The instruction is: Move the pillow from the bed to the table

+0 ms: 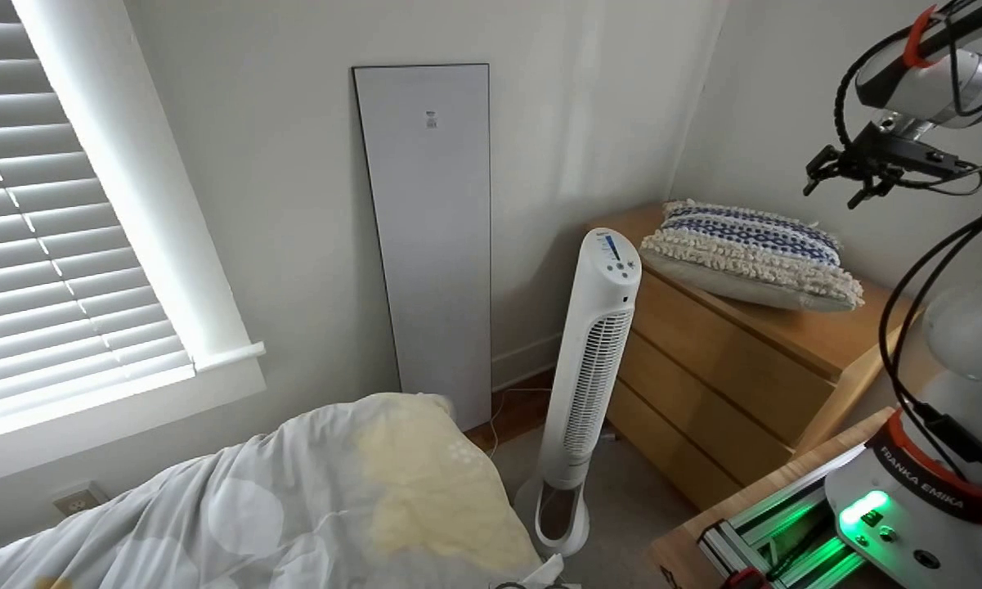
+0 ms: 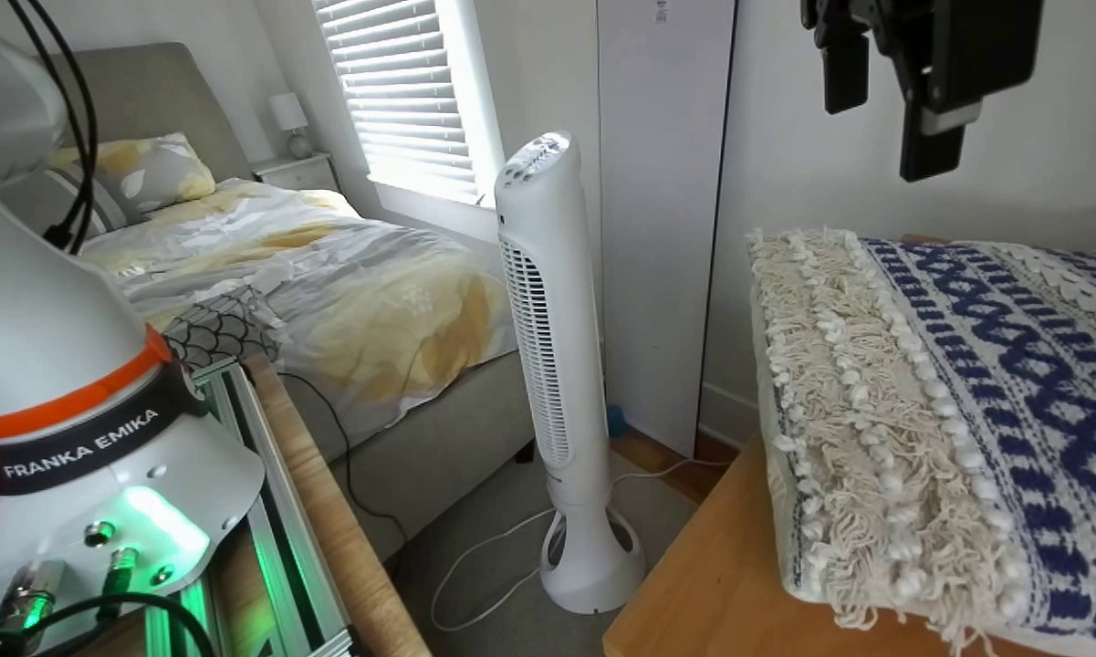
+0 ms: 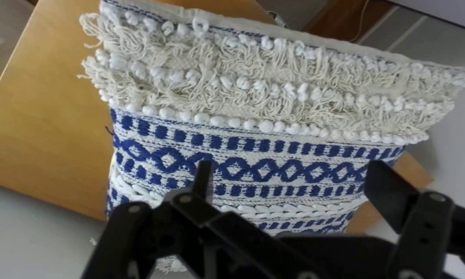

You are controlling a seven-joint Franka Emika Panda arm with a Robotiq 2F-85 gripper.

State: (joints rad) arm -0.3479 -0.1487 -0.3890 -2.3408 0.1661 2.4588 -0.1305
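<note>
Near the table [image 1: 719, 372]: "FRANKA EMIKA" band [image 2: 82, 444].

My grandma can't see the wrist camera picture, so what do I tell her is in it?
A fringed, blue-and-cream patterned pillow lies on a wooden table, seen from above. The black gripper hangs open over it, holding nothing.

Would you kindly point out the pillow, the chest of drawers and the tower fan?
Pillow [image 3: 263, 155], in the wrist view: on its blue-and-white woven pattern.
Chest of drawers [image 1: 719, 358], in an exterior view: on the front of its top drawer.
Tower fan [image 1: 597, 380], in an exterior view: on its slatted grille.
</note>
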